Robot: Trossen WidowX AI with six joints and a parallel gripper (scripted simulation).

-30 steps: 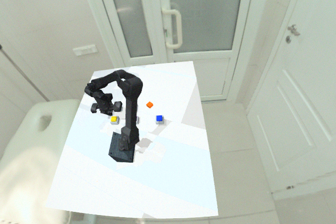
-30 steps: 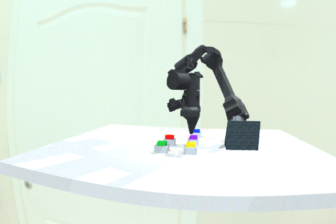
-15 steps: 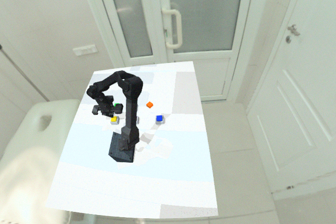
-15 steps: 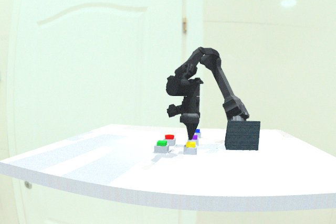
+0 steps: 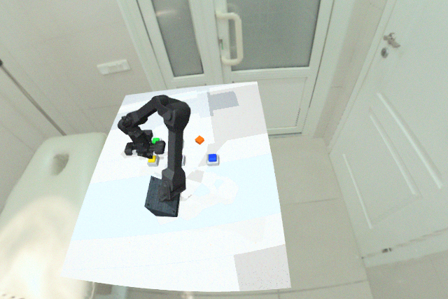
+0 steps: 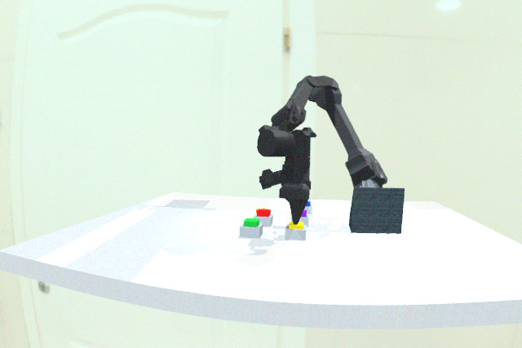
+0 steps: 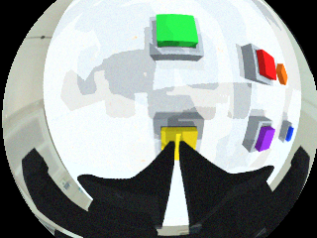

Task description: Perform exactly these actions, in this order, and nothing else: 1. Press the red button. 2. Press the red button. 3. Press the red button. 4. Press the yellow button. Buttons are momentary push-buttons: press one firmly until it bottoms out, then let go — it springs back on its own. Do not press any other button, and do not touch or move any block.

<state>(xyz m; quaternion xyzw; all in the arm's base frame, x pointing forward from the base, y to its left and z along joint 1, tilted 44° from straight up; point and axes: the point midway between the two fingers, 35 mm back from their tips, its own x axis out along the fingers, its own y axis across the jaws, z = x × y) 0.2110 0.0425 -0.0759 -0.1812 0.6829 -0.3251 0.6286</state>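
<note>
My gripper (image 6: pixel 296 222) (image 7: pixel 178 143) is shut and empty, pointing straight down with its tips on the cap of the yellow button (image 6: pixel 295 226) (image 7: pixel 178 137) (image 5: pixel 152 160). The red button (image 6: pixel 263 212) (image 7: pixel 265 63) stands on its grey base behind and to the side of the yellow one, apart from the gripper. In the top view the arm hides the red button.
A green button (image 5: pixel 155 140) (image 6: pixel 251 222) (image 7: pixel 176 30) stands close beside the yellow one. A purple button (image 6: pixel 303 213) (image 7: pixel 264 137) and a blue button (image 5: pixel 212 157) (image 6: pixel 307 204) (image 7: pixel 289 133) stand further off. An orange block (image 5: pixel 199 139) (image 7: pixel 281 73) lies past the red button. The arm's dark base (image 6: pixel 376 210) stands on the table.
</note>
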